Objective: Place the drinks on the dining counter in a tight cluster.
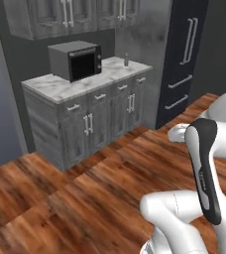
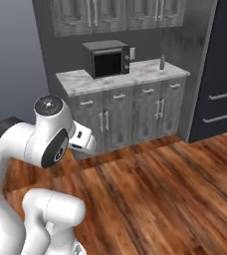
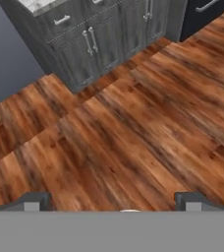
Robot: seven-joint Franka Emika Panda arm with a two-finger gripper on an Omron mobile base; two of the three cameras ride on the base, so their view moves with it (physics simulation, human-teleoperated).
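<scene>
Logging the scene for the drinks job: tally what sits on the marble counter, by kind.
Microwave: 1
Small grey bottle: 1
Total: 2, both standing on the marble counter.

Microwave (image 1: 76, 60) on marble counter (image 1: 50, 88) above grey cabinets (image 1: 100, 116); wood floor (image 3: 133, 128); dark fridge (image 1: 187, 54).

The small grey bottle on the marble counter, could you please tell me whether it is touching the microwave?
Apart. The right base view shows the bottle standing near the counter's right end, with bare marble between it and the microwave.
</scene>
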